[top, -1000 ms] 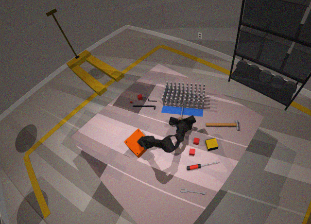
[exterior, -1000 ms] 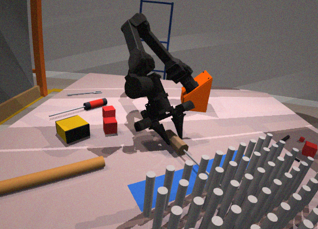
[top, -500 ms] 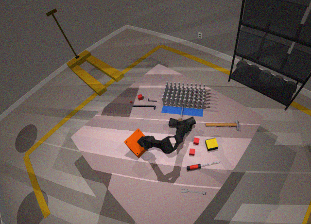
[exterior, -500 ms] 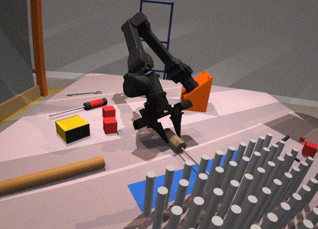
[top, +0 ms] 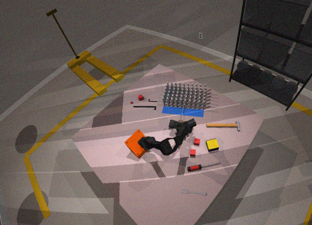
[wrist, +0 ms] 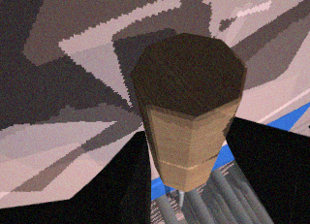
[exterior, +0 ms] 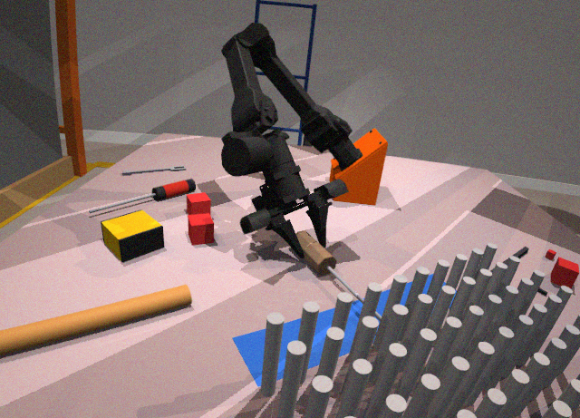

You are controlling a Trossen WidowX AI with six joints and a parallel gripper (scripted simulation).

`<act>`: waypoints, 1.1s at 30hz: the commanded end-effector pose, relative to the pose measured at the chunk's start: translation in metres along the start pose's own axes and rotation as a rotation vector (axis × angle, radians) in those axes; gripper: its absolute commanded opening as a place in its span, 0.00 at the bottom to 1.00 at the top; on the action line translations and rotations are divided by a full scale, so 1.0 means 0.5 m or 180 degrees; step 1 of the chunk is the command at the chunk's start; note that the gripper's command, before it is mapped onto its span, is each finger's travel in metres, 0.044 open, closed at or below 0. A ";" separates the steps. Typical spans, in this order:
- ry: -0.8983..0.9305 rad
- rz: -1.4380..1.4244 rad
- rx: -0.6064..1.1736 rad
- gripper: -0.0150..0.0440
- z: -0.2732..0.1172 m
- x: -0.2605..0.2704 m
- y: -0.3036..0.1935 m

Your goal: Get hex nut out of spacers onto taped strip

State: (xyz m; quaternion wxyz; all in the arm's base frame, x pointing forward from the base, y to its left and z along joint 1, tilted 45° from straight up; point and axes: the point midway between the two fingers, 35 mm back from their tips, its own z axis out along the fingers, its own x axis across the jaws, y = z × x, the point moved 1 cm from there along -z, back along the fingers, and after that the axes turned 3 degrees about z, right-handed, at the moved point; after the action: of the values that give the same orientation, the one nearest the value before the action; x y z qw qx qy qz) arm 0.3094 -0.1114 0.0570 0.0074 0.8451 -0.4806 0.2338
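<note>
My gripper [top: 181, 122] [exterior: 312, 250] [wrist: 184, 132] is shut on the wooden handle [exterior: 318, 258] [wrist: 189, 79] of a thin-shafted tool, in front of the strip. The tool's metal shaft [top: 182, 113] [exterior: 345, 283] runs forward over the blue taped strip [top: 171, 110] [exterior: 290, 341] [wrist: 295, 119] to the front row of spacers; its tip is hidden among them. The grey metal spacers [top: 185, 96] [exterior: 427, 335] [wrist: 203, 205] stand upright in rows behind the strip. The hex nut cannot be made out in any view.
A hammer [top: 221, 125] [exterior: 117, 317] lies right of the gripper in the top view. Nearby are red cubes [top: 196, 141] [exterior: 200, 228], a yellow-black block [top: 212, 144] [exterior: 133, 226], a screwdriver [top: 194, 167] [exterior: 174, 189] and a wrench [top: 194, 192]. Black hooked rods [top: 145, 106] lie left of the spacers.
</note>
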 end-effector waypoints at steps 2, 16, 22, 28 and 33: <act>-0.0004 -0.0016 0.0004 0.25 -0.006 -0.001 0.007; -0.0003 -0.0016 0.0001 0.25 -0.017 0.000 0.024; -0.0003 -0.0016 0.0000 0.25 -0.022 0.001 0.031; -0.0003 -0.0016 -0.0001 0.25 -0.026 0.001 0.038; -0.0002 -0.0017 -0.0002 0.25 -0.030 0.001 0.043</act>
State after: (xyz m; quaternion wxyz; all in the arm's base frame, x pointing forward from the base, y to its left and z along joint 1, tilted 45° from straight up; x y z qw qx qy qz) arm 0.2891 -0.1195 0.0647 0.0084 0.8454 -0.4806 0.2330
